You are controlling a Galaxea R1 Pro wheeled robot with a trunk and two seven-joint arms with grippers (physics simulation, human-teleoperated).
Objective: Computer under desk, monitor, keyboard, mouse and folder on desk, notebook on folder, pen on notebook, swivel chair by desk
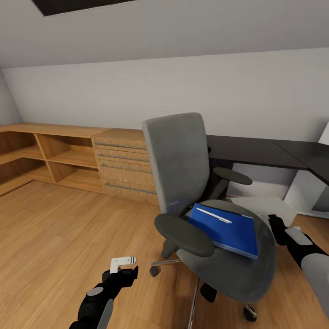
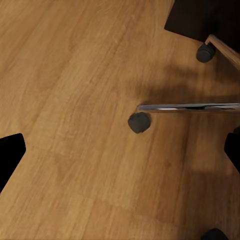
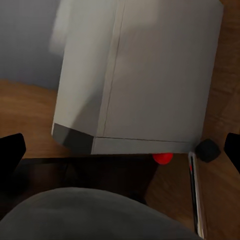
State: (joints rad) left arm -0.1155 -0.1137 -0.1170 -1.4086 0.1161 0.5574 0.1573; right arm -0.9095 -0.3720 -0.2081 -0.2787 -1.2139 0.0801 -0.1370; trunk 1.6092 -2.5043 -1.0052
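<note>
Black left gripper (image 1: 123,269) sits low at the near left over the wood floor (image 1: 55,237), forearm angled up and fwd, a white bracket on top; in the left wrist view both finger tips (image 2: 11,155) stand wide apart w/ nothing between, over floor, a caster (image 2: 139,122) and a chrome base leg (image 2: 190,106). Right gripper (image 1: 277,225) reaches fwd from the near right, just beside the seat's right edge; in the right wrist view its fingers (image 3: 12,150) are spread, holding nothing.

Swivel chair (image 1: 183,155) stands centre, backrest upright, seat toward the camera. Folder (image 1: 226,228) lies flat on the seat, long axis running from the backrest toward the near right. Pen (image 1: 214,215) lies on the folder, pointing roughly left-right, tilted a bit toward near right.

Computer (image 3: 145,75) stands on the floor past the chair, by the desk, pale grey, red button (image 3: 162,158) on its front.

Desk (image 1: 256,151) is behind the chair at right, black top running along the wall. Wooden dresser (image 1: 123,164) and open shelves (image 1: 55,157) line the wall at left.
</note>
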